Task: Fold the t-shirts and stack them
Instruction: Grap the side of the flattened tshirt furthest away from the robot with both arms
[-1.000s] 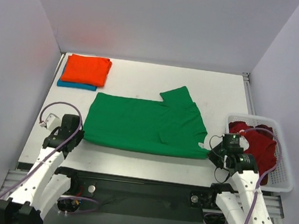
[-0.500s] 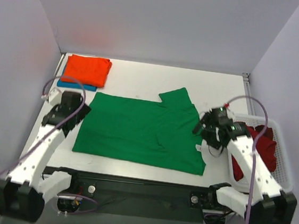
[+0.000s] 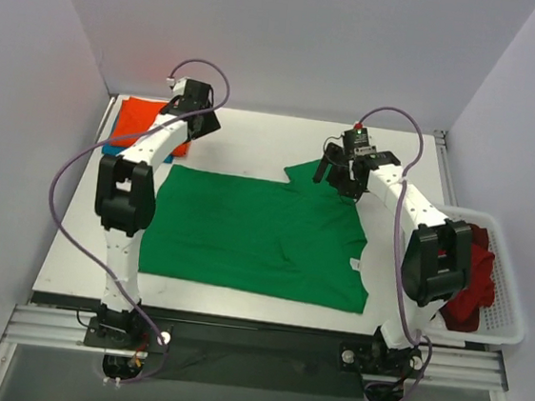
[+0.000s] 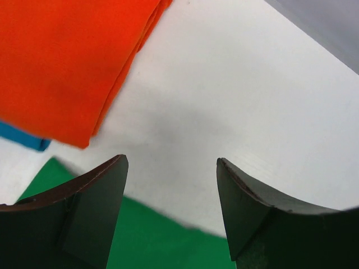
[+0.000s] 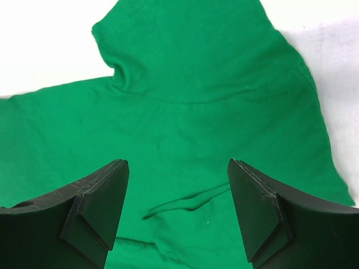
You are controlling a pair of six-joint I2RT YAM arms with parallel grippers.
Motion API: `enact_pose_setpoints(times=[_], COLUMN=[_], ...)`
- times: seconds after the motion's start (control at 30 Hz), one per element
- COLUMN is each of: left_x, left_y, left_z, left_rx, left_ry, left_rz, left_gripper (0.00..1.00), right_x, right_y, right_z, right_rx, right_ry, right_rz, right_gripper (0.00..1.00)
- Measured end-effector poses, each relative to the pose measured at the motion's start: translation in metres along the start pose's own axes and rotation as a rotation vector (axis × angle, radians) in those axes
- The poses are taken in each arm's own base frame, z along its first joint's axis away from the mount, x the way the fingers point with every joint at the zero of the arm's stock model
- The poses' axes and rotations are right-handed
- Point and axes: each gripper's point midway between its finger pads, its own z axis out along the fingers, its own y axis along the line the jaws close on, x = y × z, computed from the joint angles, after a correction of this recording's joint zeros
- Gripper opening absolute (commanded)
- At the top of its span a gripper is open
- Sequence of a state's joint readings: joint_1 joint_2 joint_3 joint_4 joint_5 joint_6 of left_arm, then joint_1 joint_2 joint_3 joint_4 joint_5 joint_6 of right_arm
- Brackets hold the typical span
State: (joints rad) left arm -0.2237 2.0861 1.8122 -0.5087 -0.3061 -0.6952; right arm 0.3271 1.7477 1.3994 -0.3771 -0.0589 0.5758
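A bright green t-shirt (image 3: 254, 237) lies spread flat across the middle of the table, one sleeve (image 3: 316, 172) pointing to the back. At the back left, a folded orange t-shirt (image 3: 142, 120) rests on a folded teal-blue one (image 3: 112, 149). My left gripper (image 3: 197, 124) hovers open between that stack and the green shirt's far edge, holding nothing. The left wrist view shows its jaws (image 4: 171, 159) wide over bare table, orange cloth (image 4: 61, 61) at upper left. My right gripper (image 3: 339, 175) hangs open above the green sleeve and shoulder (image 5: 196, 112), its jaws (image 5: 178, 162) empty.
A white plastic basket (image 3: 507, 331) at the right edge holds dark red t-shirts (image 3: 475, 270). Both arms stretch from the near edge to the back of the table. Walls enclose the table on the left, back and right.
Both grippers were shut on the green shirt's near corners, then opened and let go. Both arms have swung to the far side of the table. The shirt now lies flatter.
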Motion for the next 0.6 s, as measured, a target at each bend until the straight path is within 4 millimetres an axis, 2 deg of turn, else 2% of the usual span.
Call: enact_pose_setpoints(times=[0.13,0.3,0.43,0.6], left_x=[0.003,0.004,0.008,0.007], left_y=[-0.006,0.006,0.029,0.052], left_z=[0.051,0.093,0.113,0.123], left_rx=[-0.020,-0.046,-0.073,-0.088], left_ry=[0.027,0.074,0.124,0.160], left_rz=[0.092,0.153,0.159,0.138], left_gripper=[0.75,0.75,0.75,0.75], right_x=[-0.003,-0.013,-0.013,-0.012], right_y=[-0.010,-0.014,-0.010,-0.009], right_z=[0.016,0.026,0.031,0.032], right_rx=[-0.008,-0.031,-0.054,-0.064], right_ry=[0.024,0.020,0.027,0.034], right_rz=[0.009,0.027,0.029,0.027], right_gripper=[0.72,0.71,0.71,0.71])
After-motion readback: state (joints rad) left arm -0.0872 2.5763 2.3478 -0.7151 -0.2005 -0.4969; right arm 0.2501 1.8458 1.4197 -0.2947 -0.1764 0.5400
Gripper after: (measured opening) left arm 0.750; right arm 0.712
